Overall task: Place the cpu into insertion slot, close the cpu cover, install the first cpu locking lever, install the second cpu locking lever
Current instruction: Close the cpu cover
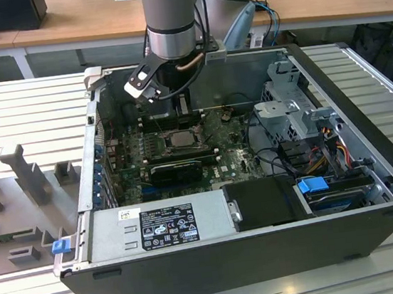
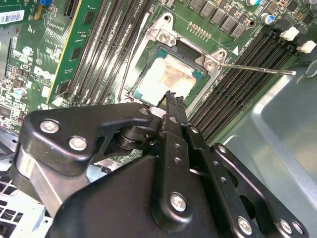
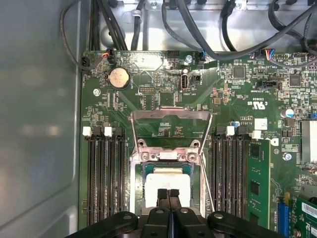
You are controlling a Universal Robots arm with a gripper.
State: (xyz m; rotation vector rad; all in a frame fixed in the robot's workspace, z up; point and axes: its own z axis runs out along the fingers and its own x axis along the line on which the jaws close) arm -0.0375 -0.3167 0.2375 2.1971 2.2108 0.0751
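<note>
On the exterior view's left, a grey moulded fixture (image 1: 16, 185) lies on the slatted counter (image 1: 26, 103), cut off by the frame edge. Next to it stands the open computer case (image 1: 268, 260), with a labelled power supply (image 1: 156, 227) along the wall nearest the camera.

In the middle the arm drops into the case, and its bulk hides the far part of the green board (image 1: 131, 171) from you. Just below it you can make out the cpu (image 1: 180, 139) as a pale square.

In the first wrist view the cpu lies in the insertion slot (image 3: 166, 155), its near edge covered by the gripper (image 3: 168, 193). The gripper's fingertips are pressed together with nothing between them. You cannot tell whether they touch the chip's face.

The cpu cover (image 3: 171, 115) stands open beyond the slot, with board showing through its window.

In the second wrist view a thin locking lever (image 2: 257, 68) juts out free over the memory slots (image 2: 233, 84), and the gripper's body hides the slot's near corner.

Toward the exterior view's right sit a metal drive cage (image 1: 292, 106), a blue tab (image 1: 312, 184) and tangled cables (image 1: 326, 149), whose ends are hidden.
</note>
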